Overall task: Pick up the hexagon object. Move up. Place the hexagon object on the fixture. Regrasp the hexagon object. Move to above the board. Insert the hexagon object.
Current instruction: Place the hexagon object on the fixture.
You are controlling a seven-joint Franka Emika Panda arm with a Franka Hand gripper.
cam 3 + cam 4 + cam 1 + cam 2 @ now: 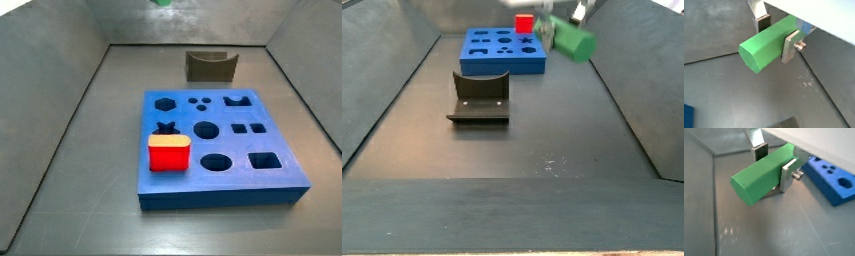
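- One hexagon object (pixel 757 177) is what I see in both wrist views: a matte bright green bar with flat facets and a blunt angled end, clamped between the two silver finger plates (pixel 791 47) of the gripper (pixel 774 165).
- In a side view the gripper (pixel 567 25) carries the hexagon object (pixel 576 41) in the air, above the grey floor (pixel 543 140) beside the board (pixel 489 50).
- One board (pixel 221 150), flat and blue, has dark cutouts: I count roughly ten, though small ones blur.
- One red block (pixel 168 154) sits in the board.
- One fixture (pixel 210 66), dark with a U-shaped notch, stands on the floor apart from the board.
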